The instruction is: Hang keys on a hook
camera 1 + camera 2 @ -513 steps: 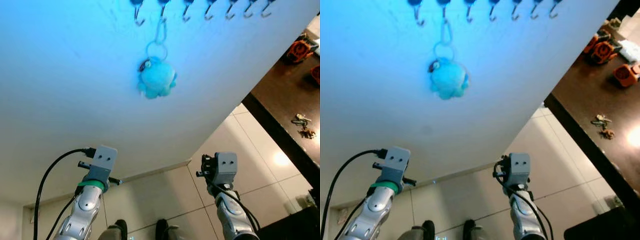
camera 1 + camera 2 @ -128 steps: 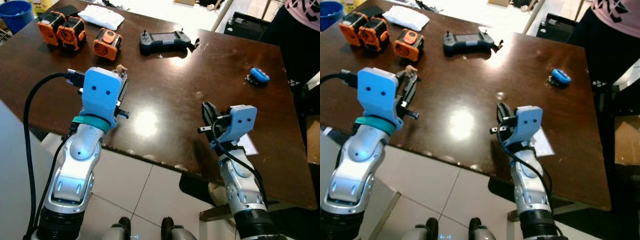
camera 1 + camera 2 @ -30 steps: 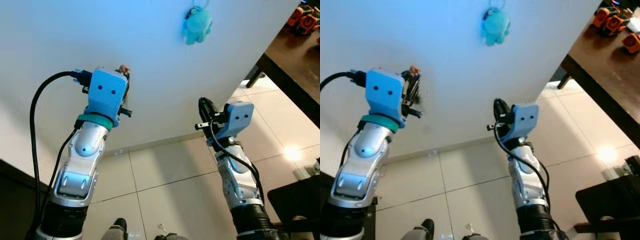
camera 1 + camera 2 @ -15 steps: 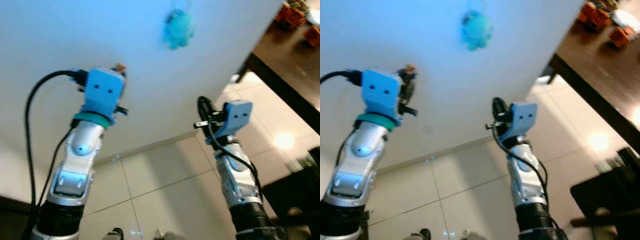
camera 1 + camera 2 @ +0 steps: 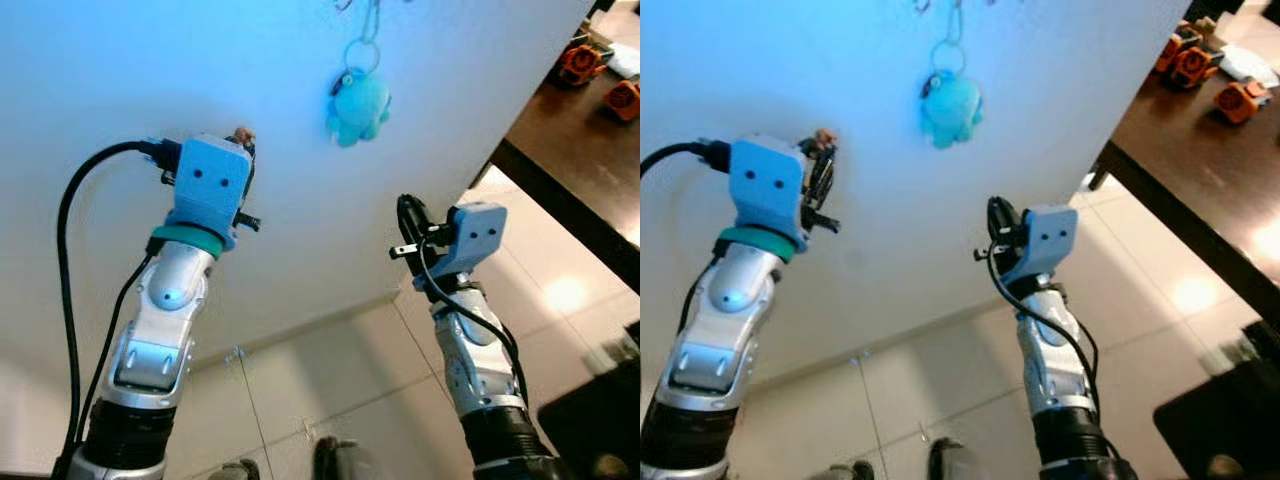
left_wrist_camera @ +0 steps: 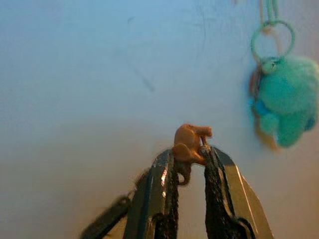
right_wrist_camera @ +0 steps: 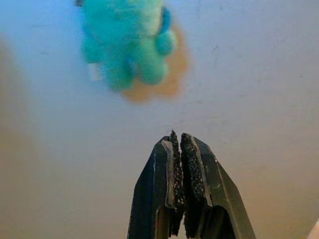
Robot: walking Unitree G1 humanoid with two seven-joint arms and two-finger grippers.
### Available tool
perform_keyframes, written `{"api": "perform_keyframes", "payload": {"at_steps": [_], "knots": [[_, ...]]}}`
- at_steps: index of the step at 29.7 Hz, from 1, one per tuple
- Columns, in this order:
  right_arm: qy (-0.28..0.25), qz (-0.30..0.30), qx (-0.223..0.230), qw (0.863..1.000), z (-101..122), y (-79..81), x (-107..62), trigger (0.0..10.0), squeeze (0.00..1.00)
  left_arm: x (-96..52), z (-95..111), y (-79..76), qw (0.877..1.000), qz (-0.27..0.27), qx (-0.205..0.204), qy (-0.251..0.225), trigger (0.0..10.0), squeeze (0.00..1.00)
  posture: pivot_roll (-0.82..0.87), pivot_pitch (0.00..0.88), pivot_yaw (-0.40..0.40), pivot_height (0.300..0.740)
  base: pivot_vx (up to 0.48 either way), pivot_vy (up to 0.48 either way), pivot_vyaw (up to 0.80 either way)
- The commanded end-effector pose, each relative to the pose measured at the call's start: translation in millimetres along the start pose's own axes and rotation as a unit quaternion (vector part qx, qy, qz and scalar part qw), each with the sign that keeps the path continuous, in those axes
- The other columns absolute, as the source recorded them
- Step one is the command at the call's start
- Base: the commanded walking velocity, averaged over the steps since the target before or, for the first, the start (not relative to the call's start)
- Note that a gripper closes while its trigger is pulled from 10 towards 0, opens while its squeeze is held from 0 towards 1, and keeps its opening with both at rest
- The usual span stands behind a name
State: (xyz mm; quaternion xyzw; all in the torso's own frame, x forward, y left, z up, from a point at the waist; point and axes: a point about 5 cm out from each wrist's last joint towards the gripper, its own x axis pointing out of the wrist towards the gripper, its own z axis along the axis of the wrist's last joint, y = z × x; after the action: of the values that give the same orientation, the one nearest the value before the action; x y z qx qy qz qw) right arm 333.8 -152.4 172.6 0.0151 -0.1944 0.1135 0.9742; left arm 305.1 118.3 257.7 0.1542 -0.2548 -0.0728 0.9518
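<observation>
My left gripper (image 6: 189,157) is raised in front of the pale wall, shut on the keys (image 6: 188,147), whose small brown charm pokes out above the fingertips (image 5: 241,136). Up and to its right a teal plush keychain (image 5: 358,104) hangs by a ring from a hook at the picture's top edge (image 5: 372,8). In the left wrist view the plush (image 6: 283,105) sits off to one side of the fingers. My right gripper (image 7: 180,144) is shut with nothing in it, held lower (image 5: 408,215) and below the plush.
A dark wooden table (image 5: 1220,190) stands at the right, with orange devices (image 5: 1212,78) on its far part. Pale tiled floor (image 5: 340,400) runs below the wall. The wall (image 5: 120,80) spreads wide to the left of the plush.
The view has tilted up, so the plush and its ring sit lower in the picture and the hook area enters the top edge. Both grippers hold much the same pose.
</observation>
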Motion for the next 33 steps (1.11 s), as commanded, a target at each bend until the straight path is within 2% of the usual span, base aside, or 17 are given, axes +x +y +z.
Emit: {"api": "perform_keyframes", "payload": {"at_steps": [1,3,4,5,7,10,12,14,16,17,21,24,26,29,33], "knots": [[0.008,-0.003,0.003,1.0,-4.3,-1.2,-3.7,10.0,0.0,-6.0,6.3,-2.3,0.999,-0.02,0.01,-0.027,10.0,0.0,0.0,0.145,-0.027,0.74,0.0,0.0,0.0],[0.011,-0.006,0.001,1.0,-4.7,-5.8,-4.6,10.0,0.0,-11.7,11.5,-6.8,0.996,-0.061,0.032,-0.049,10.0,0.0,0.0,0.15,-0.03,0.74,0.0,0.0,0.0],[0.011,-0.006,0.001,1.0,-4.7,-5.8,-4.6,10.0,0.0,-11.7,11.5,-6.8,0.996,-0.061,0.032,-0.049,10.0,0.0,0.0,0.15,-0.03,0.74,0.0,0.0,0.0],[0.012,-0.008,-0.002,1.0,-4.7,-10.3,-5.6,10.0,0.0,-20.2,15.8,-14.9,0.988,-0.123,0.06,-0.067,10.0,0.0,0.0,0.153,-0.032,0.74,0.0,0.0,0.0],[0.012,-0.008,-0.002,1.0,-4.7,-10.3,-5.6,10.0,0.0,-20.2,15.8,-14.9,0.988,-0.123,0.06,-0.067,10.0,0.0,0.0,0.153,-0.032,0.74,0.0,0.0,0.0],[0.015,-0.014,-0.007,1.0,-5.0,-16.5,-6.3,10.0,0.0,-24.8,31.1,-24.6,0.978,-0.173,0.069,-0.097,10.0,0.0,0.0,0.158,-0.032,0.74,0.0,0.0,0.0],[0.015,-0.017,-0.008,1.0,-5.6,-17.3,-5.9,10.0,0.0,-16.0,43.9,-27.5,0.978,-0.162,0.055,-0.117,10.0,0.0,0.0,0.16,-0.031,0.74,0.0,0.0,0.0],[0.016,-0.017,-0.007,1.0,-5.8,-17.2,-5.6,10.0,0.0,-12.4,47.7,-28.1,0.979,-0.157,0.05,-0.122,10.0,0.0,0.01,0.161,-0.031,0.74,0.0,0.0,0.0],[0.017,-0.015,-0.004,1.0,-7.4,-13.8,-4.7,10.0,0.0,-0.6,57.8,-30.9,0.979,-0.145,0.031,-0.138,10.0,0.0,0.01,0.163,-0.031,0.74,0.0,0.0,0.0],[0.017,-0.015,-0.004,1.0,-7.4,-13.8,-4.7,10.0,0.0,-0.6,57.8,-30.9,0.979,-0.145,0.031,-0.138,10.0,0.0,0.01,0.163,-0.031,0.74,0.0,0.0,0.0],[0.019,-0.005,0.003,1.0,-10.4,-5.7,-3.1,10.0,0.0,20.6,71.8,-39.4,0.975,-0.147,0.027,-0.166,10.0,0.0,0.01,0.168,-0.027,0.74,0.0,0.0,0.0],[0.02,-0.002,0.005,1.0,-11.1,-2.7,-2.3,10.0,0.0,30.9,75.7,-42.4,0.974,-0.151,0.029,-0.169,10.0,0.0,0.0,0.171,-0.027,0.74,0.0,0.0,0.0],[0.02,-0.001,0.005,1.0,-11.1,-2.4,-2.1,10.0,0.0,32.4,76.3,-42.5,0.974,-0.15,0.03,-0.168,10.0,0.0,0.0,0.171,-0.027,0.74,0.0,0.0,0.0],[0.015,0.002,0.006,1.0,-9.5,0.0,0.3,10.0,0.0,55.6,77.8,-41.9,0.98,-0.133,0.028,-0.145,10.0,0.0,-0.01,0.174,-0.018,0.74,0.0,0.0,0.0],[0.013,0.003,0.006,1.0,-8.3,0.6,1.2,10.0,0.0,67.0,81.4,-39.6,0.982,-0.125,0.019,-0.138,10.0,0.0,-0.01,0.174,-0.016,0.74,0.0,0.0,0.0]]}}
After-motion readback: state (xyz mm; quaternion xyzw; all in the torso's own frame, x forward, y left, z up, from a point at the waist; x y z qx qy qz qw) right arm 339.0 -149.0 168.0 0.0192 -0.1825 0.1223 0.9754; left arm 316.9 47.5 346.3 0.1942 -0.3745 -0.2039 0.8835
